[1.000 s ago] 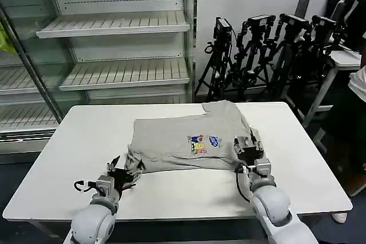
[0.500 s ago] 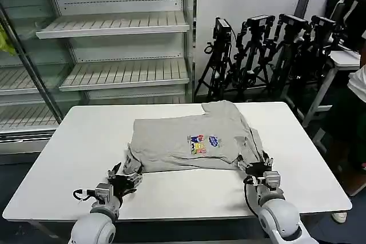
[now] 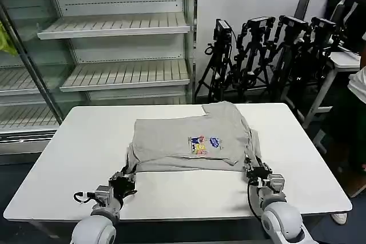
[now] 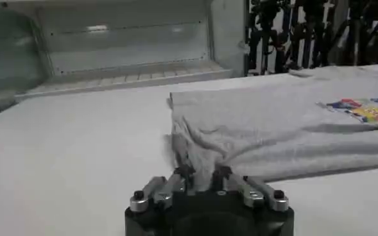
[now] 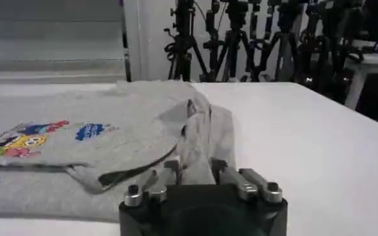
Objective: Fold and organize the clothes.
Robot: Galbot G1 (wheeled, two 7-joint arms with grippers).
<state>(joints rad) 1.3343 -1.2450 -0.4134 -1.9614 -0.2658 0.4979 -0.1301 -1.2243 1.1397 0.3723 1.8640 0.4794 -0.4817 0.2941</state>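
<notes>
From the head view, a light grey T-shirt [image 3: 191, 141] lies folded over on the middle of a white table [image 3: 80, 135], its cartoon print [image 3: 203, 144] facing up on the top layer. The left gripper [image 3: 122, 180] sits low at the near left corner of the shirt, its fingers closed on a bunched bit of cloth there. The right gripper [image 3: 258, 172] sits at the near right corner, its fingers pinched on the fabric edge. Both arms reach in from the near edge of the table. Behind the table stand a glass-fronted shelf unit [image 3: 114, 44] and a row of black tripods [image 3: 269, 50].

In the left wrist view, the left gripper [image 4: 201, 174] is seen from behind, its two fingers [image 4: 183, 173] drawn close together with a crumpled fold of the T-shirt [image 4: 285, 128] caught between them. The cloth rises in wrinkles from the pinch and spreads out flat across the table [image 4: 67, 154] beyond. The cartoon print [image 4: 362, 108] shows far off on the upper layer.

In the right wrist view, the right gripper [image 5: 192, 168] has its fingers [image 5: 171, 168] closed on a narrow strip of the T-shirt [image 5: 111, 138], which runs away from the pinch as a doubled fold. The upper layer overlaps the lower one just beside it, and the cartoon print [image 5: 41, 136] lies farther along the shirt. The bare table [image 5: 317, 147] stretches out on the other side, with the tripods [image 5: 240, 35] behind.
</notes>
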